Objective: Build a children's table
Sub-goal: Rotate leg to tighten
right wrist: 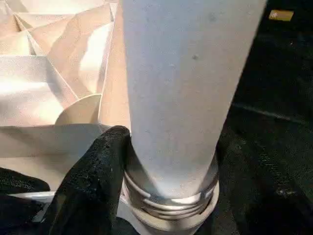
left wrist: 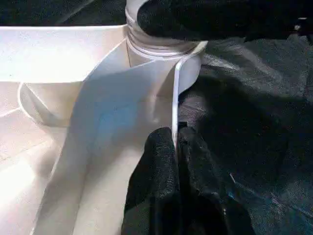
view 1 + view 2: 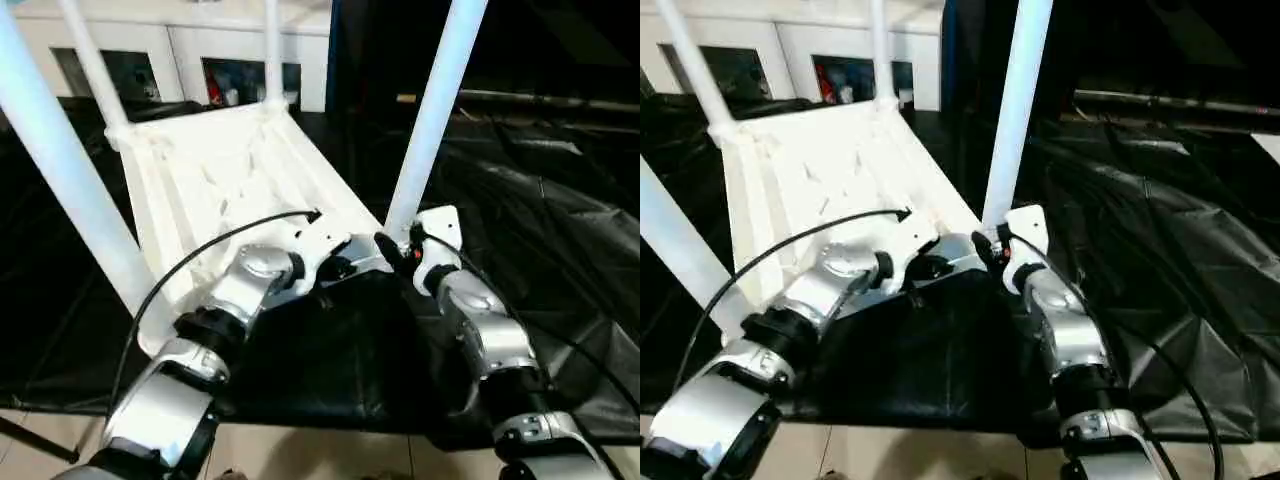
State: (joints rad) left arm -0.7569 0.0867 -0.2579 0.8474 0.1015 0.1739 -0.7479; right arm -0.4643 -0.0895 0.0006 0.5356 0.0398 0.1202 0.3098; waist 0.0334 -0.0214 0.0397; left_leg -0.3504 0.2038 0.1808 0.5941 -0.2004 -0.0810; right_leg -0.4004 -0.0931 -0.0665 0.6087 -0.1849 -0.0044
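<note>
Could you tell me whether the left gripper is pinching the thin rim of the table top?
Yes, in the left wrist view the left gripper has its black fingers closed on the rim of the table top.

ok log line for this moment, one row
stage: last leg seating | left claw: clamps tabletop rim | right claw: grips leg base at corner socket

The upturned table top [image 3: 830, 170] lies on black sheeting [image 3: 1160, 270]. Its legs [image 3: 1015, 110] stand upright. The right gripper [image 3: 992, 250] meets the 3 o'clock leg's base.
</note>
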